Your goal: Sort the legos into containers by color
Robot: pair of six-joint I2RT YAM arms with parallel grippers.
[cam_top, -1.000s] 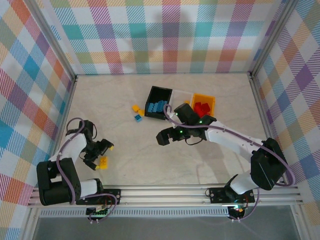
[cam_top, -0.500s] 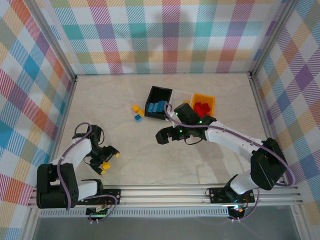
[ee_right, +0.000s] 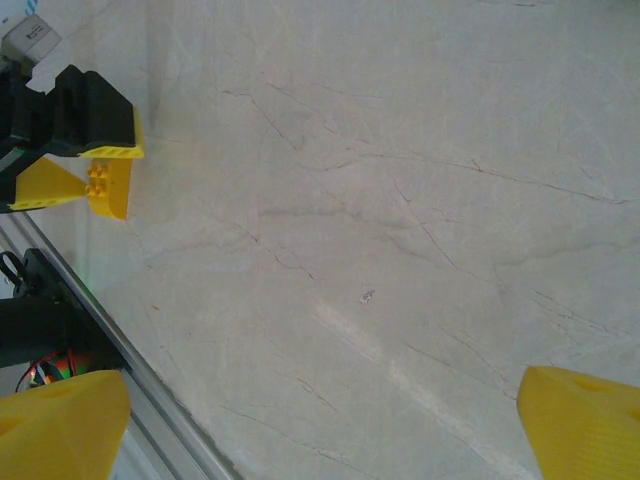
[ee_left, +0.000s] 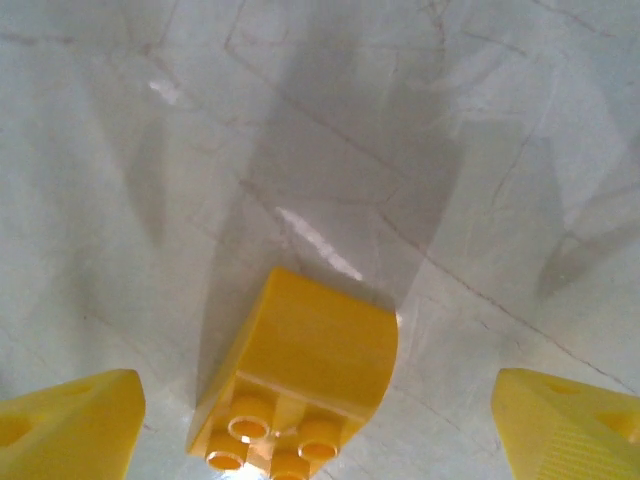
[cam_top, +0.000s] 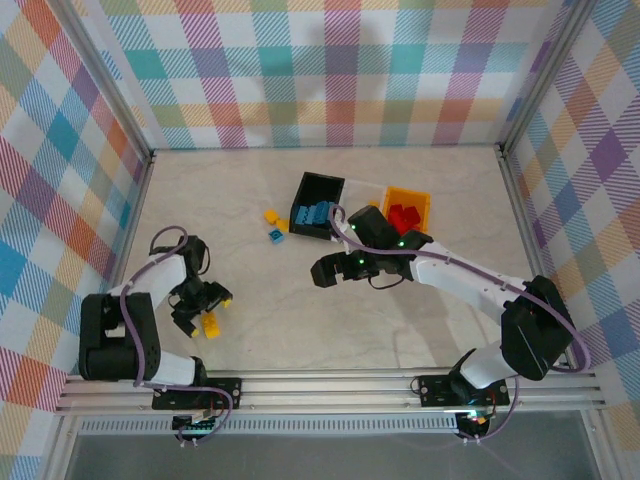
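Yellow lego (ee_left: 300,385) is seen lying on the tabletop (cam_top: 260,330) close to its near left corner, between the spread fingertips (ee_left: 70,420) of the left gripper (cam_top: 204,310), with a gap on each side and no contact. Brick: glossy moulded plastic, one edge rounded over, a cluster of four studs turned toward the wrist camera. Fingertips are yellow, wedge-shaped, with fine ribbing on the right-hand one. Tabletop is pale, marble-patterned with grey veins, slightly reflective. Right gripper (cam_top: 325,272) is held mid-table with jaws wide apart, nothing between them. Three bins are lined up toward the far edge: black bin (cam_top: 312,184) with blue legos (cam_top: 315,213), translucent white bin (cam_top: 362,190), yellow-orange bin (cam_top: 407,194) with red legos (cam_top: 403,218). Loose yellow and blue bricks (cam_top: 273,227) are seen just left of the black bin.
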